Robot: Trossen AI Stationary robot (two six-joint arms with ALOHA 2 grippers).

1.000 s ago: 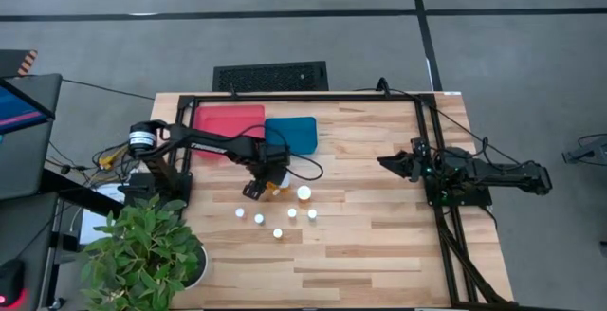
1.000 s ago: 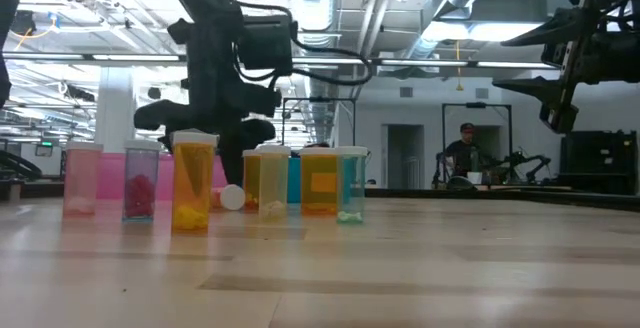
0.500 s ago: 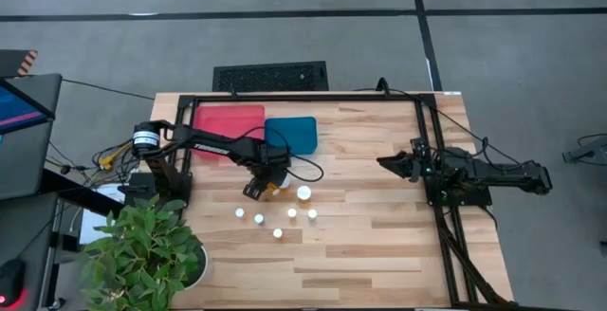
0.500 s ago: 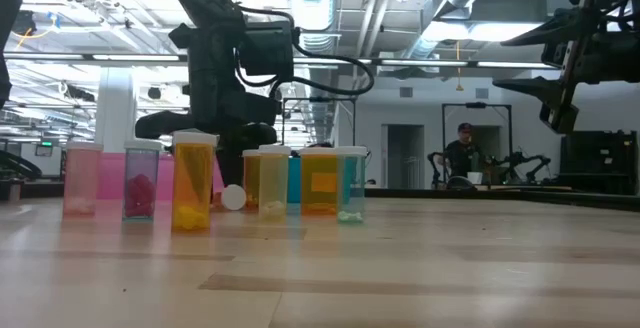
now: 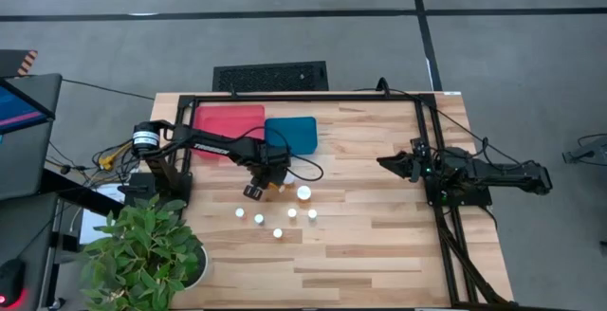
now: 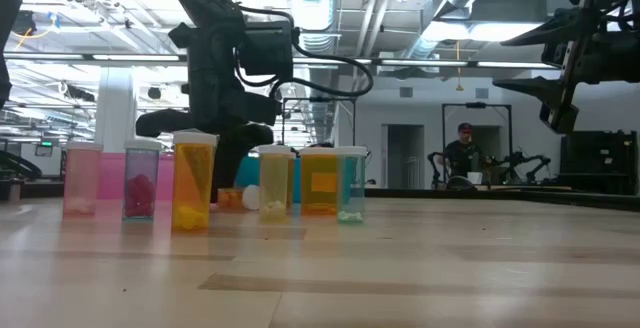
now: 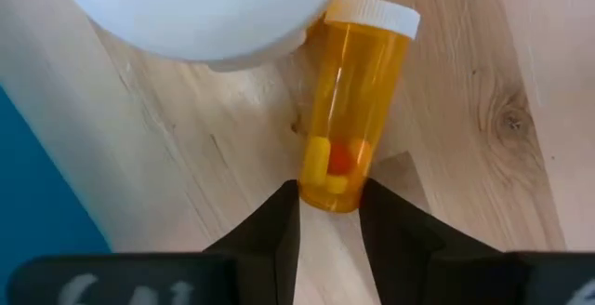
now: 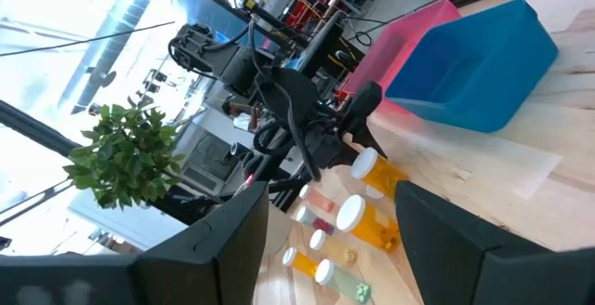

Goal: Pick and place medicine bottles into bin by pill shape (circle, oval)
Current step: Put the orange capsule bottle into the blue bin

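Observation:
An amber medicine bottle [image 7: 349, 100] with a white cap [image 7: 372, 14] lies on its side on the wooden table [image 5: 379, 245]; it also shows in the high view [image 5: 276, 188]. My left gripper [image 7: 330, 217] is down at it, shut on its bottom end. Several other white-capped bottles stand upright around it [image 5: 303, 193] [image 5: 258, 219] [image 6: 194, 182] [image 6: 320, 180]. My right gripper [image 5: 387, 164] hangs open and empty above the table's right side. My left gripper pinches the amber bottle's bottom end [image 7: 327, 186] between its two fingers [image 7: 279, 226], one on each side of the round body. The fingers lie along the bottle, its cap pointing away from them. The bottle lies on its side on the table.
A red bin [image 5: 228, 121] and a blue bin [image 5: 291, 134] sit side by side at the far left. A wide white cap [image 7: 195, 12] of a standing bottle is close beside the held one. A potted plant [image 5: 142, 249] is at the near left corner.
My left gripper has gone down a little at the lying amber bottle. The bottle has turned about on the table: in the low view its cap faced the camera before, and now its side shows.

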